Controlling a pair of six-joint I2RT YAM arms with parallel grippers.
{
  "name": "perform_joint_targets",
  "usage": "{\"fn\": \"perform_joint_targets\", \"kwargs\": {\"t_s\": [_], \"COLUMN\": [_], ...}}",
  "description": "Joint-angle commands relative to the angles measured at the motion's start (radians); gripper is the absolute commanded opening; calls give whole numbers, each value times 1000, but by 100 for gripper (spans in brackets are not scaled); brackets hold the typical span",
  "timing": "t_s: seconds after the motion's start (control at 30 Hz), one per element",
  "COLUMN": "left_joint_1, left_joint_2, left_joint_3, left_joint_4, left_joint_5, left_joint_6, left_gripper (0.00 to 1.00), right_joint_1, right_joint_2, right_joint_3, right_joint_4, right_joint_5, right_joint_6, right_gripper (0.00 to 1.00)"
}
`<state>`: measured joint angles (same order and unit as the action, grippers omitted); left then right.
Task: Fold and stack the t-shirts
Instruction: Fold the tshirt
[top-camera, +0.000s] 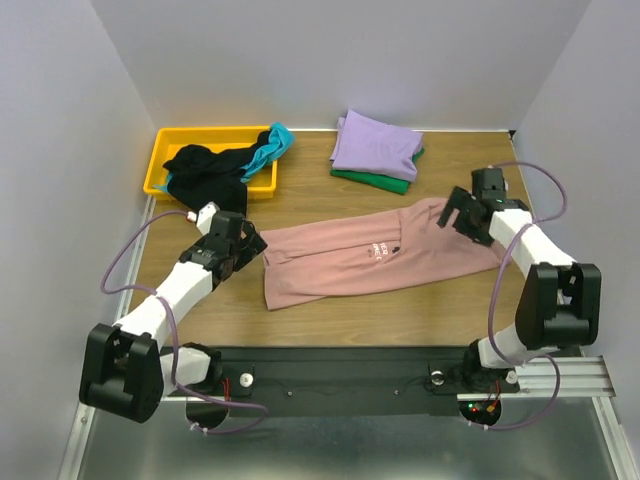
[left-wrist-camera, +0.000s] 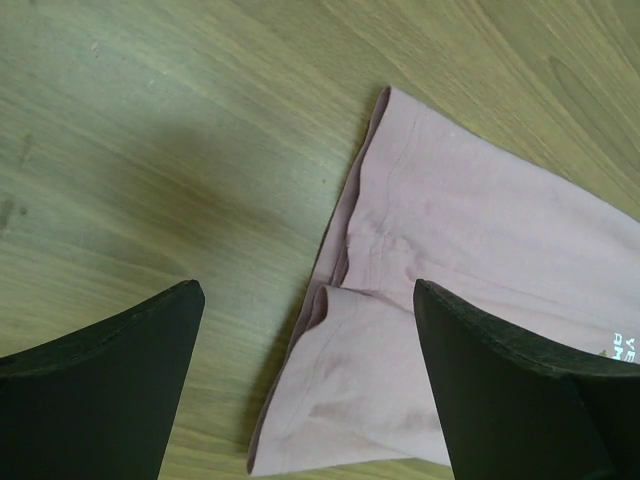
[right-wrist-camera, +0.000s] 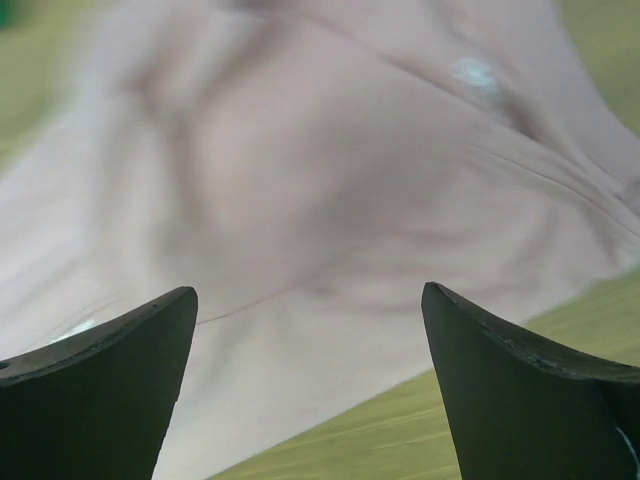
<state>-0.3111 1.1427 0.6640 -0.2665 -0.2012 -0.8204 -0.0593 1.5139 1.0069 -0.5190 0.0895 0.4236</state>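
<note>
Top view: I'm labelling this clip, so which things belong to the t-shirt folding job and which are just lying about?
Job: pink t-shirt, lavender t-shirt, green t-shirt, black t-shirt, teal t-shirt.
Lying about: yellow bin, wooden table.

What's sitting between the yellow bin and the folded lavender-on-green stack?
Nothing: only bare wooden table separates the bin from the stack, seen in the top view.
</note>
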Motion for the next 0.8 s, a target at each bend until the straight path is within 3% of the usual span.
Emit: {"fn": "perform_joint_targets", "kwargs": {"t_s": [0.0,0.07,0.2,0.3,0.37,0.4,0.53,0.63,0.67,0.7,0.77], "left_joint_1": [33,49,92,95,93,95,95,95,95,95,95], "left_joint_2": [58,107,221,288,313,333,351,365,368,377,396], "left_joint_3": [35,46,68,86,91,92,75,77,75,72,72], "left_joint_4": [88,147,248,283,314,326,357,362,366,378,385], "left_joint_5": [22,71,182,227,249,279,306,310,312,316,330], "left_joint_6": [72,110,142,158,162,171,173,181,181,179,176], "left_gripper": [98,99,96,91,86,81,77,77,75,65,55], "right_joint_1": [293,416,862,1085,1171,1223,1265,1264,1259,1236,1193], "right_joint_2": [-93,-96,-11,145,242,361,425,384,361,309,258], "right_joint_3": [134,139,170,275,396,470,530,484,461,413,366], "right_joint_4": [-44,-41,-13,8,8,8,7,4,4,4,4], "right_joint_5": [62,59,200,220,246,246,256,393,421,434,412], "right_joint_6": [-60,-52,-3,-5,-23,-48,-10,62,111,135,177], "right_gripper": [100,100,100,100,100,100,100,100,100,100,100]}}
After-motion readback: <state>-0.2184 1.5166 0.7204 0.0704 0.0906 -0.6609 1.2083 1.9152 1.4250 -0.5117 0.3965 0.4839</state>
